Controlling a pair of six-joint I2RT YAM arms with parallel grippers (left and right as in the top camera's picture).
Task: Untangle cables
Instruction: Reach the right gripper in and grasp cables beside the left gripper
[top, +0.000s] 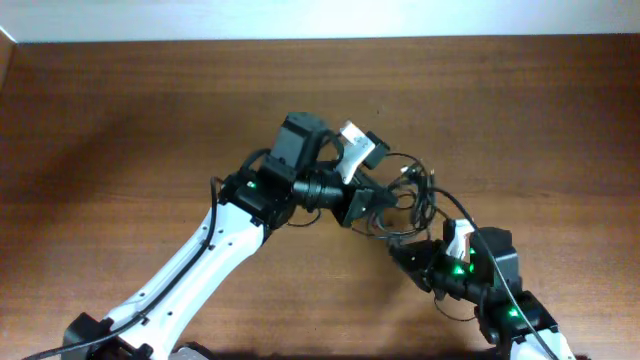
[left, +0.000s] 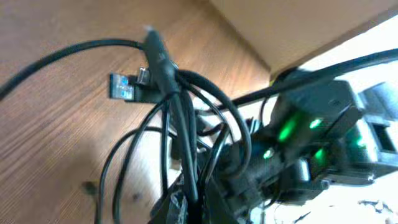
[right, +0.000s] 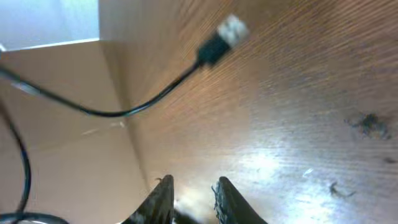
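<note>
Holding the knot up, with little freed as yet
Overhead: the cables (top: 412, 200) form one dark tangle mid-counter (top: 120, 120), between the left tool (top: 368, 208) on its left and the right tool (top: 405, 255) on its near side; no strand lies apart, so I judge nearly all the separating is left to do. Left wrist: strands loop over each other and run down into the left tool, which looks closed on the bundle; a bluish plug (left: 122, 87) pokes out left, and the right arm (left: 311, 143) crowds the right side. Right wrist: the right tool's fingers stand narrowly apart, gripping nothing; a pale-tipped plug (right: 225, 32) hangs above bare wood
</note>
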